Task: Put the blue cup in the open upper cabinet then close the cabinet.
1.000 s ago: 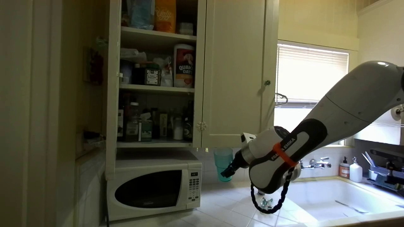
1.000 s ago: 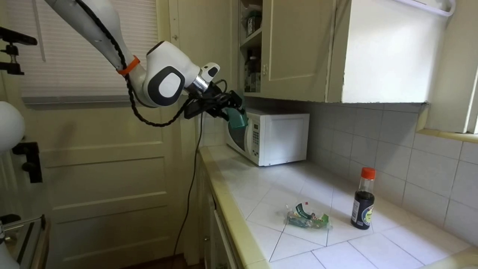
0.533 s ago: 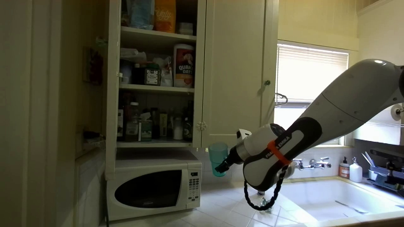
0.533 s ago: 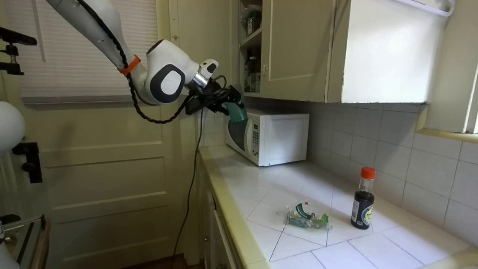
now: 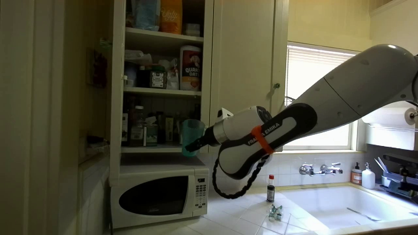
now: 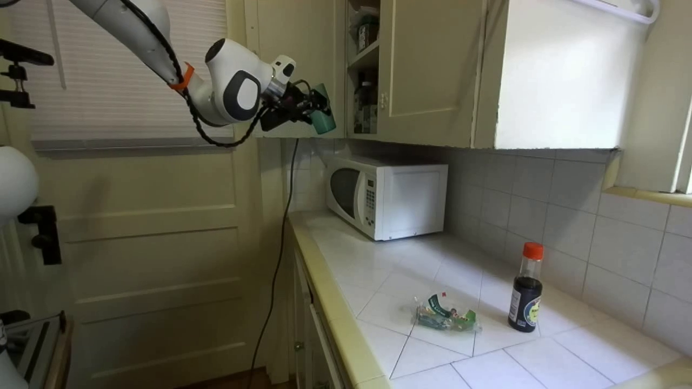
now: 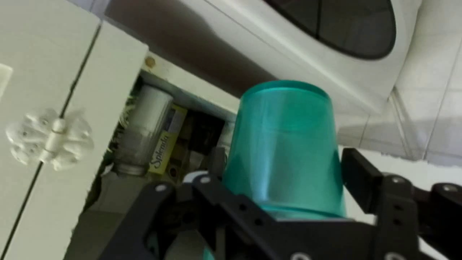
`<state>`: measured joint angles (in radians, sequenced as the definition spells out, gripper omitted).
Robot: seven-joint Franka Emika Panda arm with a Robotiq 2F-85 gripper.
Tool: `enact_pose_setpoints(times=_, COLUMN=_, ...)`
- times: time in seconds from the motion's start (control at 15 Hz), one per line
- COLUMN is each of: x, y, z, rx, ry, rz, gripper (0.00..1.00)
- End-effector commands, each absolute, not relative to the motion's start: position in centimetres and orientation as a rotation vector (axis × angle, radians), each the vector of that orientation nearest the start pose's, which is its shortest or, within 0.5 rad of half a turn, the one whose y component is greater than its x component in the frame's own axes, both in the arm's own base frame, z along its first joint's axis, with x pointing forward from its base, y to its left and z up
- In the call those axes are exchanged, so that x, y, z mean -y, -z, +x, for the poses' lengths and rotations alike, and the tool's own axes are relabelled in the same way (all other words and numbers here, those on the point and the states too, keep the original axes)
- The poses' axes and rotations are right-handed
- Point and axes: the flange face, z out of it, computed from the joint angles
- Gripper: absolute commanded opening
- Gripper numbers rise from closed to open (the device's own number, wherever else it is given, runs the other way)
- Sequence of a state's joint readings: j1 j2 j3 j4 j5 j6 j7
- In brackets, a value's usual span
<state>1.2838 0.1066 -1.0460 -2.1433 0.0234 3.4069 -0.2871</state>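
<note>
My gripper (image 7: 285, 168) is shut on the blue cup (image 7: 285, 141), a finger pad on opposite outer sides of its body. In both exterior views the cup (image 5: 191, 130) hangs in the air, slightly tilted, above the level of the microwave top. It appears in front of the lowest shelf (image 5: 156, 149) of the upper cabinet (image 5: 205, 107), near the right side of the opening. The cabinet door (image 6: 297, 59) stands swung open, and the gripper (image 6: 318, 111) with the cup shows before it. Whether the cup touches the shelf edge cannot be told.
Bottles, jars and a Splenda box (image 7: 164, 150) crowd the lowest shelf. Below it stands a white microwave (image 5: 160, 195). A closed cabinet door (image 5: 243, 71) adjoins the opening on the right. A red-capped bottle (image 6: 525, 302) and a plastic wrapper (image 6: 446, 316) are on the counter.
My gripper has carried the cup upward and toward the open cabinet, from beside the microwave to the height of the lowest shelf. The grip on the cup is unchanged.
</note>
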Motion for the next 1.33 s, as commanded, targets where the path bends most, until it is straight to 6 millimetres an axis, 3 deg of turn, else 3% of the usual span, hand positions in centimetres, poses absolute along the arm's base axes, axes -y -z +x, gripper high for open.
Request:
enact_pose_setpoints(times=0.0, x=-17.1, y=-57.7, z=59.4, rx=0.530, ry=1.836, rz=-2.533, gripper=0.55)
enact_pose_setpoints(times=0.13, x=-16.9, y=-59.5, z=60.5, rx=0.446, ry=1.799, rz=-2.544, gripper=0.55)
enact_pose_setpoints(times=0.27, x=-16.8, y=-60.3, z=59.6, rx=0.568, ry=1.768, rz=-2.540, gripper=0.55)
enact_pose_setpoints(times=0.33, x=-17.0, y=-59.8, z=59.8, rx=0.530, ry=1.807, rz=-2.530, gripper=0.80)
enact_pose_setpoints(times=0.47, x=-17.0, y=-60.1, z=59.8, rx=0.545, ry=1.800, rz=-2.530, gripper=0.80)
enact_pose_setpoints(times=0.53, x=-17.0, y=-60.1, z=59.8, rx=0.546, ry=1.799, rz=-2.530, gripper=0.55)
enact_pose_setpoints(times=0.93, x=-14.9, y=-60.0, z=65.1, rx=0.190, ry=1.730, rz=-2.721, gripper=0.55)
enact_pose_setpoints(times=1.27, x=-17.6, y=-60.3, z=67.7, rx=0.094, ry=1.617, rz=-2.876, gripper=0.55)
